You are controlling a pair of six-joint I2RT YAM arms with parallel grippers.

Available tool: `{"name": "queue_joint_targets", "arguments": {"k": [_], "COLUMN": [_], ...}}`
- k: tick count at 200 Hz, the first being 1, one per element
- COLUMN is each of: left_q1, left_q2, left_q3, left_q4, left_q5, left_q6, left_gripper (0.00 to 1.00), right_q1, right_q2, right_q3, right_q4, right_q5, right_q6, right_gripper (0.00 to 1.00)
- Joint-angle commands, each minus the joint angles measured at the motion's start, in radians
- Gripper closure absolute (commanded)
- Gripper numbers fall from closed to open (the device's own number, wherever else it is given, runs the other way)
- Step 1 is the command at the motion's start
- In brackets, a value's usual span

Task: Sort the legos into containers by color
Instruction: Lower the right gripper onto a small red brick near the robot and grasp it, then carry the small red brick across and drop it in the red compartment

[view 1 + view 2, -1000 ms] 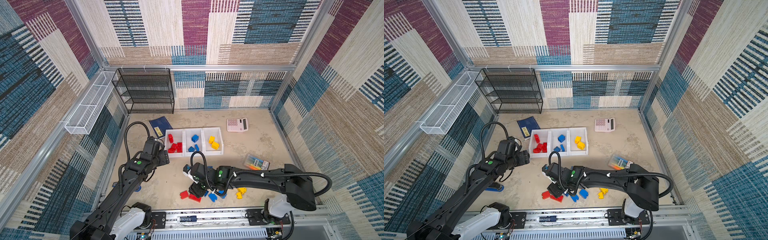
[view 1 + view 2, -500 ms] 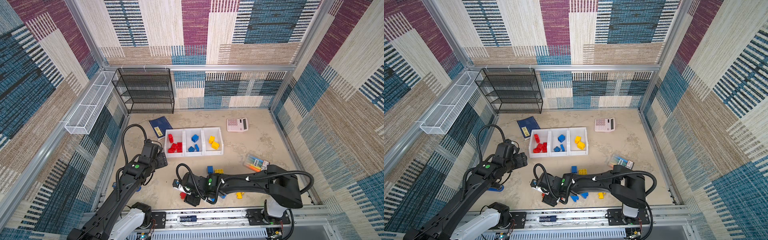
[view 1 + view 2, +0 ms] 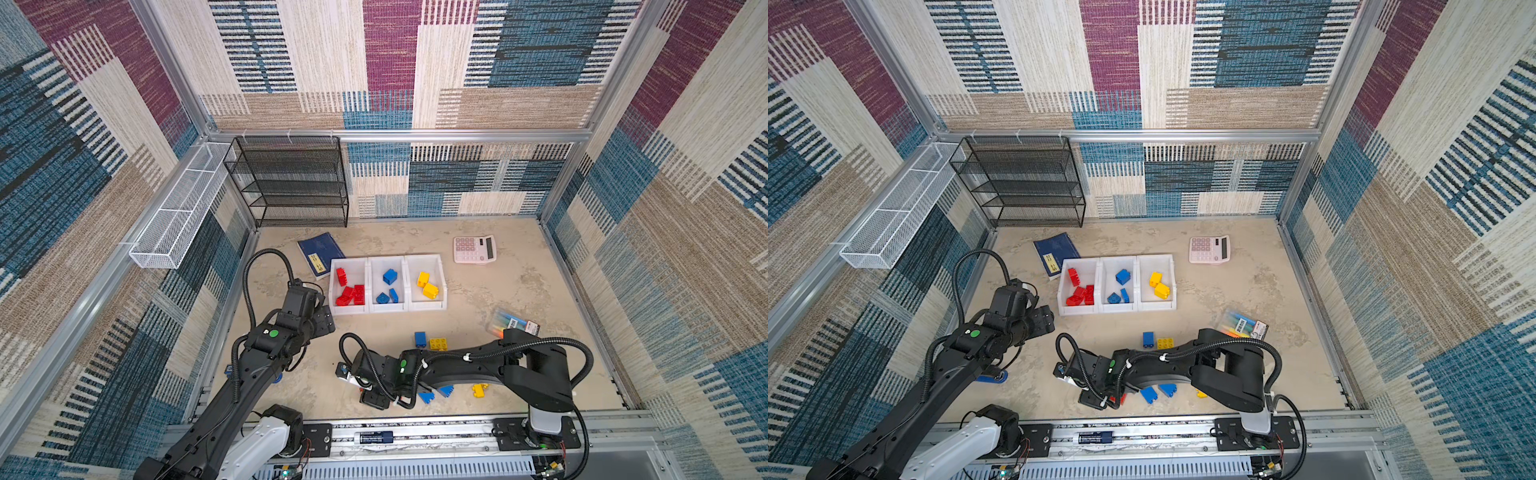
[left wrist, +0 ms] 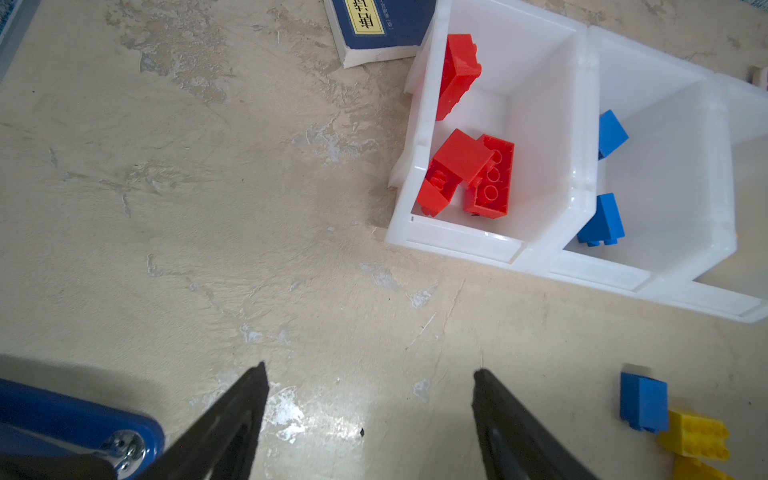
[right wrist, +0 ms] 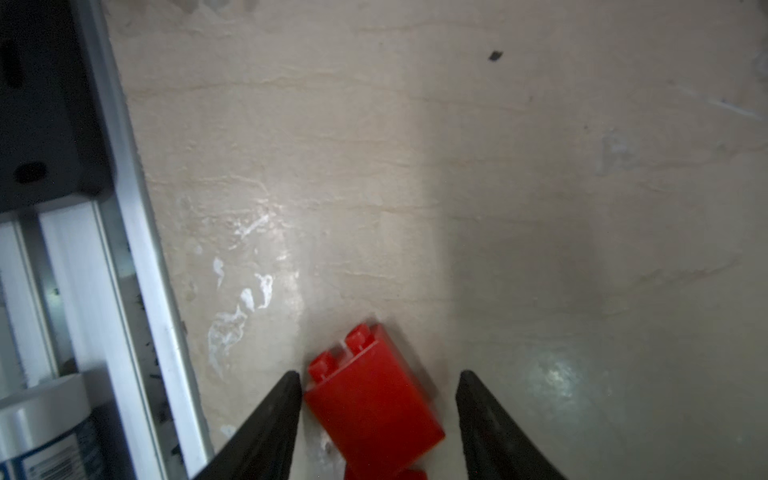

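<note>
- In both top views, the three joined white plastic bins (image 3: pixel 388 309) sit mid-frame. They hold red, blue and yellow bricks, in that order from left to right. Below them a loose blue brick (image 3: pixel 420 338) lies just beside a yellow brick (image 3: pixel 438 343). The right hand (image 3: pixel 370 395) is low at the lower middle, and the left hand (image 3: pixel 322 322) hovers left of the bins.
- In the left wrist view, the left hand's fingers (image 4: pixel 245 399) stand wide apart over the bare table (image 4: pixel 208 208), grasping nothing.
- In the right wrist view, a small red studded brick (image 5: pixel 374 399) lies on the table between the right hand's fingers. One finger touches its side and the other stands apart, so the hand is released, not clenched. The brick sits skewed, so closing slowly and squarely should keep it from twisting out. After that it needs lifting clear for the leftmost bin.
</note>
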Motion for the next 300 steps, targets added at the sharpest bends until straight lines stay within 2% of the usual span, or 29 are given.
{"name": "queue_joint_targets", "arguments": {"k": [1, 48, 93, 122, 153, 187, 214, 235, 252, 263, 300], "left_q1": [0.002, 0.002, 0.002, 0.002, 0.003, 0.005, 0.005, 0.005, 0.005, 0.005, 0.005], "left_q2": [-0.001, -0.002, -0.009, -0.025, -0.052, -0.1, -0.144, -0.174, -0.198, -0.211, -0.216], "left_q3": [-0.004, -0.007, -0.01, -0.015, -0.033, -0.06, -0.093, -0.12, -0.138, -0.148, -0.166], "left_q4": [-0.006, -0.005, -0.008, -0.011, -0.007, -0.022, -0.029, -0.038, -0.047, -0.048, -0.022], "left_q5": [-0.007, -0.003, -0.003, -0.006, 0.006, 0.015, 0.038, 0.06, 0.069, 0.071, 0.107], "left_q6": [-0.017, -0.017, -0.017, -0.019, -0.035, -0.046, -0.066, -0.083, -0.089, -0.092, -0.093], "left_gripper": [0.19, 0.2, 0.19, 0.19, 0.19, 0.19, 0.19, 0.19, 0.19, 0.19, 0.19], "right_q1": [0.001, -0.005, -0.048, -0.154, -0.279, -0.39, -0.44, -0.46, -0.467, -0.469, -0.474], "right_q2": [0.021, 0.01, -0.02, -0.086, -0.032, 0.185, 0.371, 0.456, 0.469, 0.463, 0.408], "right_q3": [0.021, 0.002, 0.001, 0.044, 0.276, 0.643, 0.905, 1.035, 1.056, 1.056, 1.015], "right_q4": [0.013, 0.009, 0.023, 0.049, 0.025, -0.057, -0.156, -0.212, -0.217, -0.217, -0.212], "right_q5": [0.046, 0.073, 0.065, 0.017, 0.01, -0.02, -0.052, -0.09, -0.105, -0.108, -0.1], "right_q6": [0.014, 0.054, 0.085, 0.087, 0.047, 0.059, 0.101, 0.123, 0.143, 0.153, 0.162], "right_gripper": [0.45, 0.65, 0.73, 0.73, 0.72, 0.72, 0.72, 0.68, 0.44, 0.34, 0.31]}}
